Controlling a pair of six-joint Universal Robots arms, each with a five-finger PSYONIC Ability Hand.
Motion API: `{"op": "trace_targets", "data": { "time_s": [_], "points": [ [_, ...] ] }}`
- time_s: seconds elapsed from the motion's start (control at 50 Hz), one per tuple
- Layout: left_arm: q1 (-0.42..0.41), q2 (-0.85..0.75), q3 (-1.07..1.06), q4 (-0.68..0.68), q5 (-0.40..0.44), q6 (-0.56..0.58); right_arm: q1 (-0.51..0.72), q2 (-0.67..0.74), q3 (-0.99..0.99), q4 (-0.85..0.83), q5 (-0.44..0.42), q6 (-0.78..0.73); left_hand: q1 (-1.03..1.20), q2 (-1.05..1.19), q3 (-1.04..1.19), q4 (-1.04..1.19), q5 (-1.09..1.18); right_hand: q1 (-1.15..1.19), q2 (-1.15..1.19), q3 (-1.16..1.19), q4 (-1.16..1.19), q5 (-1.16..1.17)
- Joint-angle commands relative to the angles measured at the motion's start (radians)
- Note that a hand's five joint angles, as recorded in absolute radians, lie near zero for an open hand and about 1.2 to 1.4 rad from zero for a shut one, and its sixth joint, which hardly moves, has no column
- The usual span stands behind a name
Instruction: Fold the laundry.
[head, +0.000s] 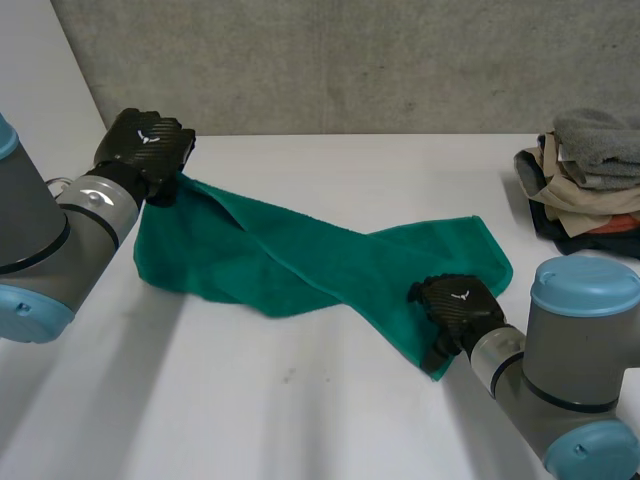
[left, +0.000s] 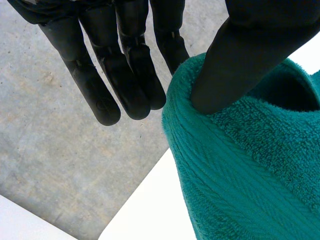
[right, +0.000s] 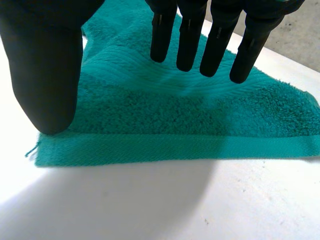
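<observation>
With the left hand (head: 148, 148), pinches a far corner of the green towel (head: 300, 255) between thumb and finger, lays the right hand (head: 458, 305) straight-fingered, gripping nothing, on its near corner on the bench (head: 250, 400), and risks losing that shallow pinch if pulled taut.

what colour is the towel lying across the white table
The terry towel is plain teal green; clearest in the right wrist view.

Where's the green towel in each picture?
Head view: green towel stretches across the white table from left hand to right hand.
Left wrist view: green towel pinched by the thumb, beside the fingers.
Right wrist view: green towel flat on the white table under the fingers.
Shared landmark: the white table.
</observation>
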Motion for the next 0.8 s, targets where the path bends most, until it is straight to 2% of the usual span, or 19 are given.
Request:
{"op": "trace_targets", "data": {
  "time_s": [0.02, 0.16, 0.3, 0.36, 0.4, 0.46, 0.52, 0.66, 0.8],
  "points": [
    [0.000, 0.000, -0.001, -0.001, 0.000, 0.000, -0.001, 0.024, -0.025, -0.015, 0.002, -0.005, 0.250, 0.201, 0.203, 0.197, 0.223, 0.175, 0.184, 0.175, 0.172, 0.167],
    [0.001, 0.001, -0.002, -0.003, -0.002, 0.000, -0.001, 0.059, -0.045, -0.082, 0.014, -0.028, 0.250, 0.201, 0.203, 0.197, 0.223, 0.428, 0.436, 0.428, 0.425, 0.420],
    [0.006, 0.004, -0.004, -0.010, -0.003, 0.000, -0.010, 0.064, -0.058, -0.101, 0.037, -0.083, 0.250, 0.201, 0.203, 0.197, 0.223, 0.470, 0.478, 0.469, 0.467, 0.461],
    [0.006, 0.006, -0.013, -0.009, -0.002, 0.000, -0.010, 0.051, -0.077, -0.082, 0.051, -0.086, 0.250, 0.201, 0.203, 0.197, 0.223, 0.329, 0.337, 0.329, 0.326, 0.321],
    [0.006, 0.006, -0.015, -0.009, -0.002, 0.000, -0.003, 0.042, -0.074, -0.053, 0.054, -0.083, 0.250, 0.201, 0.203, 0.197, 0.223, 0.133, 0.141, 0.133, 0.130, 0.125],
    [0.004, 0.010, -0.018, -0.009, -0.002, 0.000, 0.002, 0.015, -0.065, -0.010, 0.054, -0.074, 0.250, 0.201, 0.203, 0.197, 0.223, 0.006, 0.014, 0.006, 0.003, -0.002],
    [0.004, 0.015, -0.021, -0.006, 0.000, 0.000, 0.032, -0.028, -0.054, 0.031, 0.051, -0.009, 0.250, 0.201, 0.203, 0.197, 0.223, -0.144, -0.136, -0.144, -0.147, -0.152],
    [0.004, 0.015, -0.019, -0.003, 0.000, 0.000, 0.071, -0.024, -0.055, 0.053, 0.036, 0.182, 0.250, 0.201, 0.203, 0.197, 0.223, -0.132, -0.124, -0.133, -0.135, -0.141],
    [0.004, 0.015, -0.019, -0.003, 0.000, 0.000, 0.088, 0.064, -0.083, 0.028, 0.048, 0.176, 0.250, 0.201, 0.203, 0.197, 0.223, -0.074, -0.066, -0.074, -0.077, -0.082]
  ]
}}
